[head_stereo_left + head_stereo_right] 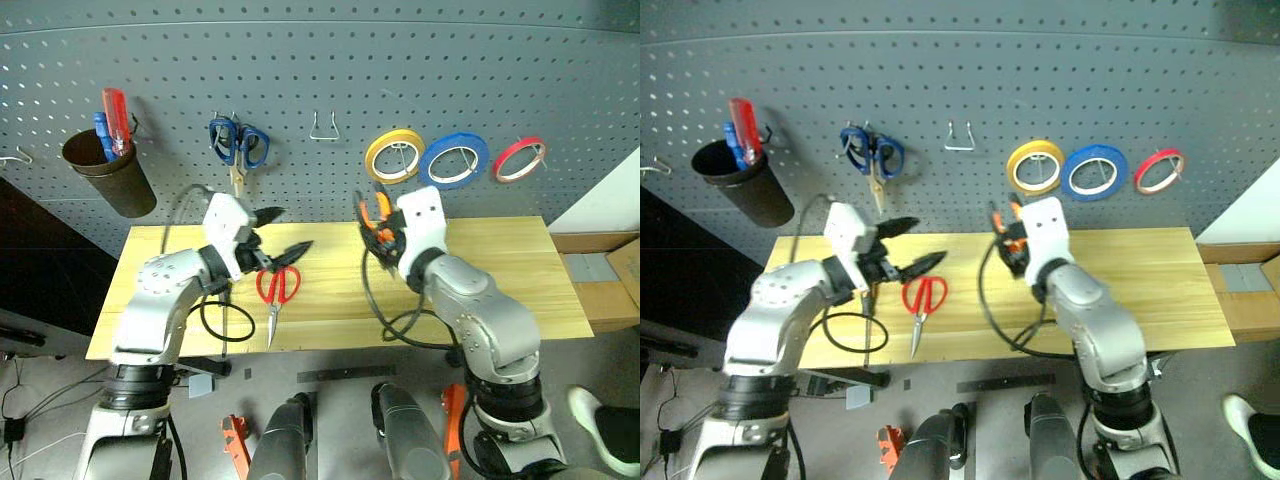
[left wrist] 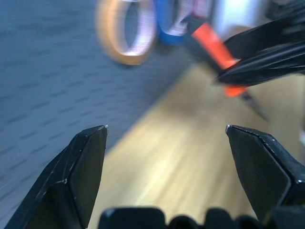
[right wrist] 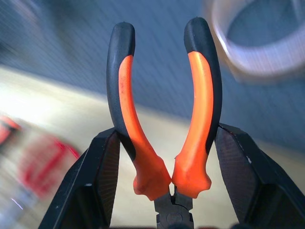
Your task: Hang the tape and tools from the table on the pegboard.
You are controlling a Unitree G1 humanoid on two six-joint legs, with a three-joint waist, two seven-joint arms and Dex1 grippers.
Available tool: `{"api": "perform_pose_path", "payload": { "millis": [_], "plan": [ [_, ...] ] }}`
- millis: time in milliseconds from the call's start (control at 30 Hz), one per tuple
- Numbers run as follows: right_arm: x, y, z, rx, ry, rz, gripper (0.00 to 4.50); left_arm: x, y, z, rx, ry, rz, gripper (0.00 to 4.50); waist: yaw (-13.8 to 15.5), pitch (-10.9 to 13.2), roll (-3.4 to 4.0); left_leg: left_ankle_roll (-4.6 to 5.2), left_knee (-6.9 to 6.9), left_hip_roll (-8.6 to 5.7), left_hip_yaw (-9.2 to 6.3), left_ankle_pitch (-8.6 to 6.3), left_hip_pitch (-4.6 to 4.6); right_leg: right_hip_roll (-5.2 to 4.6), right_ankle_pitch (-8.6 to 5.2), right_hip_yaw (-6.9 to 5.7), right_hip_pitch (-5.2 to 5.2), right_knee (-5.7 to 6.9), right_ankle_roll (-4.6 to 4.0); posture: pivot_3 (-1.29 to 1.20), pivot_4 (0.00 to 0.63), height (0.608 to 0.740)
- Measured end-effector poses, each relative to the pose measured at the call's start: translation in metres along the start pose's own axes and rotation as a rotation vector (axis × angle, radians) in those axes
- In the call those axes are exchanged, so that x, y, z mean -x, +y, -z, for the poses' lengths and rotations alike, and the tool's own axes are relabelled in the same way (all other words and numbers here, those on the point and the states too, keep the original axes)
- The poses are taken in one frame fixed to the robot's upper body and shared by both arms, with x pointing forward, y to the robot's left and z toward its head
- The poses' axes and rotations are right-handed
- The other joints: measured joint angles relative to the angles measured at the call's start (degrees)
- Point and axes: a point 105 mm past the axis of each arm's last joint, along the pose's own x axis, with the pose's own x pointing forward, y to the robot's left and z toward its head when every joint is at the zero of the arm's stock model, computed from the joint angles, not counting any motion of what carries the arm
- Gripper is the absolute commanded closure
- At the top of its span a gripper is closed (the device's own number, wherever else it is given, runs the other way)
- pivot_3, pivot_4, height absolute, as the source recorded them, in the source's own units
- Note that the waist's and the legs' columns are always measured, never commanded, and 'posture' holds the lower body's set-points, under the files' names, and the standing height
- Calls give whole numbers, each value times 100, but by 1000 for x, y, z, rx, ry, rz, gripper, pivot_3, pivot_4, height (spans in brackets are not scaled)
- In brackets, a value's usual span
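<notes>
My right gripper [image 1: 373,222] is shut on the small pliers [image 3: 200,95], its fingers pressing the orange-black handles from outside. It holds them above the middle of the table [image 1: 500,270], just below the pegboard [image 1: 320,70]. The red-handled scissors [image 1: 277,285] lie flat on the table to the left. My left gripper [image 1: 283,231] hovers open and empty just above and behind them. The blue tape [image 1: 453,160] hangs on the pegboard between a yellow ring [image 1: 393,155] and a red ring [image 1: 519,159]. The left wrist view shows the held pliers [image 2: 214,45].
Blue-handled scissors [image 1: 238,143] hang on the pegboard at the left. A dark cup [image 1: 110,170] with a red and a blue screwdriver hangs further left. An empty metal hook [image 1: 323,127] sits at mid board. Black cables [image 1: 395,320] trail over the table's front edge.
</notes>
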Motion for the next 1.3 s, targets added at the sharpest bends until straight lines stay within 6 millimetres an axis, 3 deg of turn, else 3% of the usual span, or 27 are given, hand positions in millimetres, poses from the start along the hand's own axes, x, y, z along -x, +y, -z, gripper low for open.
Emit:
{"api": "perform_pose_path", "payload": {
  "millis": [133,200,300,467,600,733,800,1133,1300],
  "plan": [
    [-18,5,-77,74,-272,10,1983,22,18,4,10,19,-124,238,30,-3,-4,-11,-6,5,-8,8,0,4,11,-8,-8,3,-18,-120,238,740],
    [-24,10,-99,76,-352,-5,1983,24,20,1,3,16,-136,238,87,-7,-9,-17,-12,6,-17,11,0,5,15,-19,-7,4,-24,-107,234,740],
    [-43,19,-126,86,-426,-28,1983,22,19,-4,-10,4,-142,238,145,-9,-12,-20,-16,6,-14,13,-1,5,18,-17,-10,2,-29,-87,229,740],
    [-68,20,-147,79,-502,-14,1983,7,12,-18,-39,-36,-106,238,216,-13,-18,-23,-20,4,-14,14,-2,5,18,-19,-11,0,-29,-69,227,740],
    [-83,17,-143,108,-521,-1,1983,-4,6,-26,-46,-63,-79,238,215,-15,-22,-24,-23,5,-10,15,-3,4,18,-17,-14,1,-30,-53,226,740],
    [-96,1,-123,166,-493,41,1984,-10,3,-31,-55,-74,-67,238,213,-15,-22,-28,-30,5,-7,18,-3,5,18,-15,-20,4,-30,-50,226,740],
    [-99,-8,-114,200,-481,58,1984,-13,2,-31,-57,-76,-58,238,212,-15,-22,-29,-30,5,-5,18,-3,5,18,-14,-21,5,-30,-50,226,740],
    [-106,-15,-94,191,-433,60,1984,-24,1,-37,-65,-102,-42,238,205,-15,-23,-39,-6,4,-13,37,-1,6,19,-13,-28,62,-33,-70,227,740],
    [-106,-17,-76,164,-377,64,473,-25,3,-33,-57,-93,-45,238,203,-15,-23,-41,-6,3,-13,40,-1,6,19,-12,-31,70,-33,-78,230,740]
  ]
}}
